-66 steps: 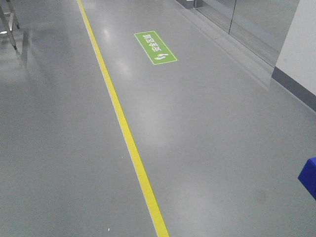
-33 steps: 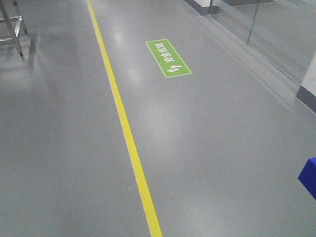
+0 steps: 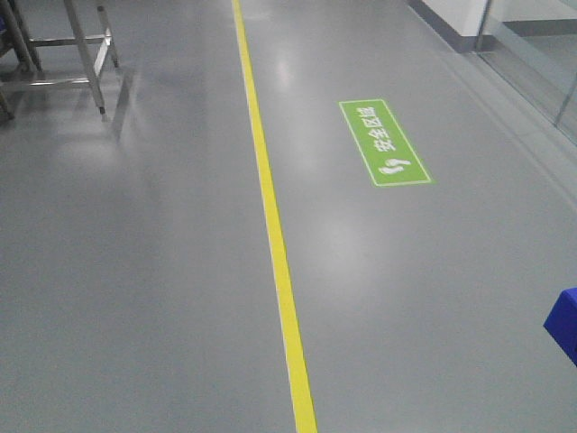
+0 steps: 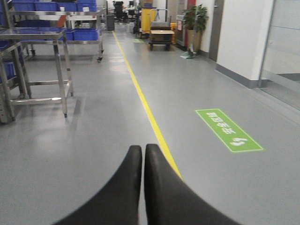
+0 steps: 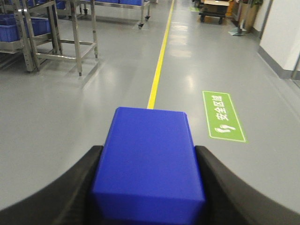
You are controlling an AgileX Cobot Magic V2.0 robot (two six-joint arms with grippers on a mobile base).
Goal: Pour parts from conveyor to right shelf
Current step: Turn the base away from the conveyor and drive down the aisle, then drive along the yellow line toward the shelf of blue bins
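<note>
The blue part (image 5: 150, 159), a smooth glossy block, sits between the two black fingers of my right gripper (image 5: 149, 150), which is shut on it above the grey floor. One corner of that part (image 3: 564, 325) pokes in at the right edge of the front view. My left gripper (image 4: 143, 148) is shut with its fingertips together and nothing between them. The conveyor is out of view. Steel racks with blue bins (image 5: 11, 29) (image 4: 84, 33) stand to the left; I cannot tell whether either is the right shelf.
A yellow line (image 3: 275, 225) runs along the grey floor, with a green floor sign (image 3: 385, 142) to its right. Steel frame legs (image 3: 90, 54) stand at the far left. A wheeled cart (image 4: 161, 37), a potted plant (image 4: 194, 18) and a white wall (image 4: 243, 37) lie ahead.
The front view has swung: the yellow line and green sign moved right and down in frame, and more of the steel frame has come in at top left. The blue corner stays put.
</note>
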